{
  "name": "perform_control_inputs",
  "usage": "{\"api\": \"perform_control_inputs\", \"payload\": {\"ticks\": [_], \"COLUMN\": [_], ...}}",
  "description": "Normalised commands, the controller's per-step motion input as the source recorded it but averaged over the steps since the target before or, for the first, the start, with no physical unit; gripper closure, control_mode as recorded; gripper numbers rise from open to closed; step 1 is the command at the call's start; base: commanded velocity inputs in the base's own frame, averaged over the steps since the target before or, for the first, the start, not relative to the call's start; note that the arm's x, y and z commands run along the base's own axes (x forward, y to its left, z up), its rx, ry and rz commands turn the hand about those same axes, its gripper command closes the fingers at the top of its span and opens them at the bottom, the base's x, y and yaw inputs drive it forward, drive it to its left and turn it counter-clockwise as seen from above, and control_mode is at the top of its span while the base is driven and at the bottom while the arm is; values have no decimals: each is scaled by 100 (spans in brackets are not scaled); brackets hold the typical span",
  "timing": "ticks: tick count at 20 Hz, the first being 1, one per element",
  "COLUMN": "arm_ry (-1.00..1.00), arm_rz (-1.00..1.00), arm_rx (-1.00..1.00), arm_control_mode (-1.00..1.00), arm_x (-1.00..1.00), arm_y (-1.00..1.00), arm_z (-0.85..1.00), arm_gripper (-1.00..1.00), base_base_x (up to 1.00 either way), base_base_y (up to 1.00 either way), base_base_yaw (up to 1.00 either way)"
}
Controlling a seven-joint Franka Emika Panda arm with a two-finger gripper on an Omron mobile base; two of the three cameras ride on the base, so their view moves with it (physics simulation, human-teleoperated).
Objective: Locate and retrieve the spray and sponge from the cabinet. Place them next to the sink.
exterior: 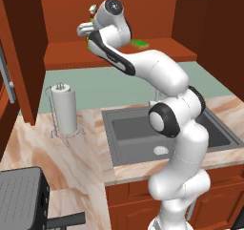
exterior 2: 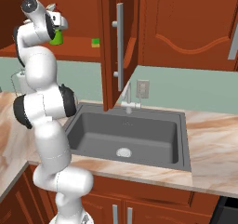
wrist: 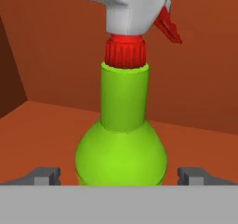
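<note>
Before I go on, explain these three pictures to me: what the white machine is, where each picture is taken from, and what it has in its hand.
The white machine is a robot arm with a two-finger gripper, reaching into an open wooden cabinet above a kitchen counter. Two pictures come from cameras behind the arm, to its left and right; the third looks out from the hand itself. On the shelf stand a green spray and a green sponge. Below are a dark sink and a paper towel roll. The fingers stand open on either side of the bottle; nothing is held yet.

Kitchen: sink (exterior 2: 93,139), wooden cabinet (exterior 2: 176,28)
</note>
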Motion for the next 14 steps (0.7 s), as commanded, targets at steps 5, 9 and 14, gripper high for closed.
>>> {"api": "perform_control_inputs", "payload": {"ticks": [5, 9, 14], "arm_ry": [2, 0, 0], "arm_rz": [1, 2, 1], "arm_rx": [0, 0, 0], "arm_control_mode": [-100, -100, -100], "arm_x": [28, 25, 18], "arm_y": [11, 1, 0], "arm_z": [0, 0, -2], "arm_gripper": [-100, -100, -100], "base_base_x": [0, 0, 0], "base_base_y": [0, 0, 0], "base_base_yaw": [0, 0, 0]}}
